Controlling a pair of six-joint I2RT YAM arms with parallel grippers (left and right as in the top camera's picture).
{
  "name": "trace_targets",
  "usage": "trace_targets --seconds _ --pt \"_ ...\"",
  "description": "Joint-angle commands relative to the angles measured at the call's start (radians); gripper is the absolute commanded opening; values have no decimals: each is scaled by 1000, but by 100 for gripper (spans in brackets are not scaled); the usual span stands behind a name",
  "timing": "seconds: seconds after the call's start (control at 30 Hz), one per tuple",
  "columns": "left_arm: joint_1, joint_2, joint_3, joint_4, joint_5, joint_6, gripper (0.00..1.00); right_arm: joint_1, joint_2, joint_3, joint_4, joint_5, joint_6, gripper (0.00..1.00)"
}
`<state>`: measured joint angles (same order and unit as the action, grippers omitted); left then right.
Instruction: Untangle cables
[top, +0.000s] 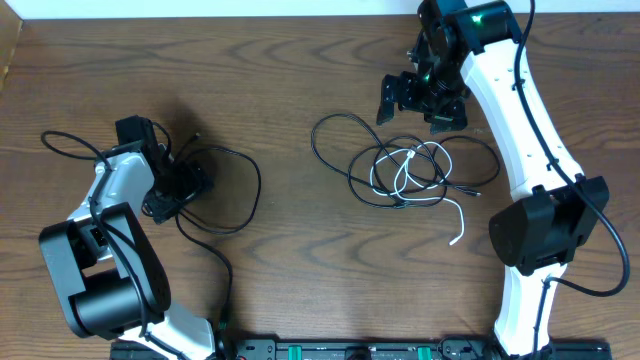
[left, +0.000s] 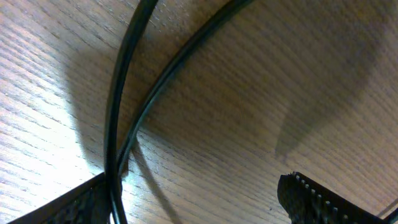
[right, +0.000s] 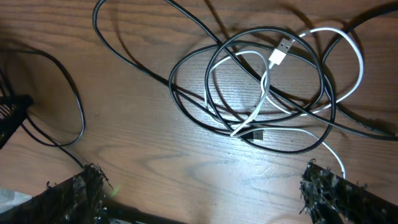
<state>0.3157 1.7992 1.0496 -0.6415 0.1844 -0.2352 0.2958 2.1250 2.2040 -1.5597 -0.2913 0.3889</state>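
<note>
Overhead view: on the wooden worktop (top: 300, 60), the left end effector (top: 172, 185) sits low over a separate black cable (top: 257, 180) that loops across the left side. A tangled black cable (top: 380, 165) and a white cable (top: 461, 222) lie coiled through each other right of centre, well apart from the separate one. The right end effector (top: 422, 100) stands beyond this tangle, near its far edge, with jaws spread and nothing between them. Left wrist view: two strands of the separate black cable (left: 118, 93) run down the worktop (left: 280, 74) and converge at the lower left. There they touch the inner edge of one of the fingers (left: 74, 205). The left end effector (left: 199, 193) is open, its other finger far off at the lower right and clear of the strands. Right wrist view: the right end effector (right: 205, 186) is open and holds nothing. Beyond its fingers (right: 329, 186), the tangled black cable (right: 171, 82) forms overlapping loops. The white cable (right: 361, 65) is threaded through these, and its white plug (right: 281, 53) rests on top of the crossing strands.
</note>
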Motion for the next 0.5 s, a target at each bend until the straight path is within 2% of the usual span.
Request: trace_targets --seconds 0.0,0.1,0.27,0.43,0.47 --pt "6 77 -21 2 -42 5 87 5 -32 8 -3 2 -12 99" --pt "6 77 -21 1 -113 -6 87 5 -32 8 -3 2 -12 99" --pt "6 77 -21 -5 -251 -10 79 5 -32 8 -3 2 -12 99" --pt "6 77 -21 3 -322 -9 78 6 -32 8 -3 2 -12 99" --pt "6 77 -21 7 -328 -9 75 6 -32 8 -3 2 -12 99"
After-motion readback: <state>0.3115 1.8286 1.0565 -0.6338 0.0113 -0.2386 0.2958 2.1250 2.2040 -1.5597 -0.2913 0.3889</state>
